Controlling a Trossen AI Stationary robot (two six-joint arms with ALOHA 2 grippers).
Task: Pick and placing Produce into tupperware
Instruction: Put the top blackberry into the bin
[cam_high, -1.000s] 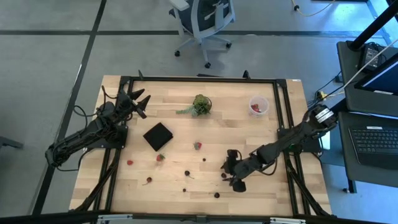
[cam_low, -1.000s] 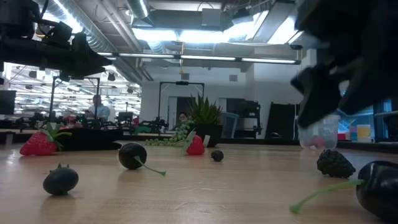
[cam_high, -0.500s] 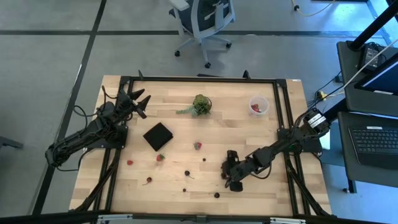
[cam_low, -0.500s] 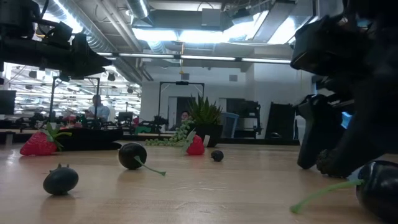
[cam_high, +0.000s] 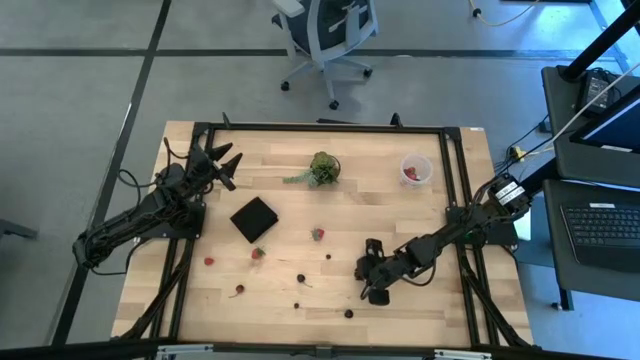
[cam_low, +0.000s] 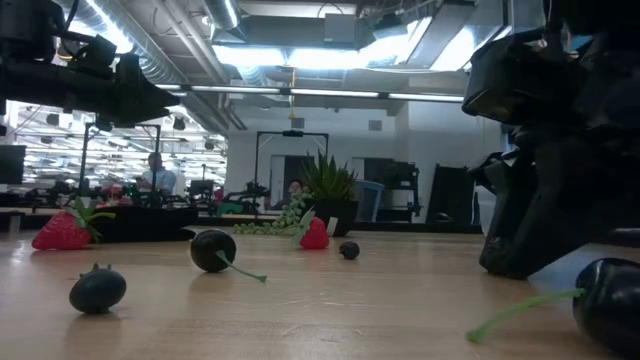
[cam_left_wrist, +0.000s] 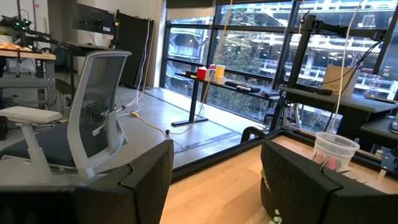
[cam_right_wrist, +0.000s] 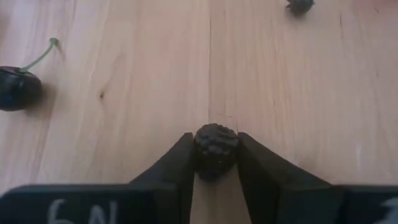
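Note:
Small produce lies scattered on the wooden table: strawberries and dark berries. In the low view a strawberry, a stemmed cherry and a blueberry rest on the wood. The round whitish tupperware stands at the far right with red pieces inside. My right gripper is down at the near right, shut on a bumpy dark berry. At the far left, my left gripper is raised, fingers partly open. My right gripper pinches the dark berry's two opposite sides between its fingertips. The fingers slant down from above. The berry sits on the table; in the low view the fingers hide it.
A green leafy clump lies at the far middle and a flat black square left of centre. A stemmed cherry lies close to my right gripper, another at the near edge. A black frame rims the table.
My right gripper has come down to the table over the dark berry and shut its fingers on it. The berry stays on the wood where it lay.

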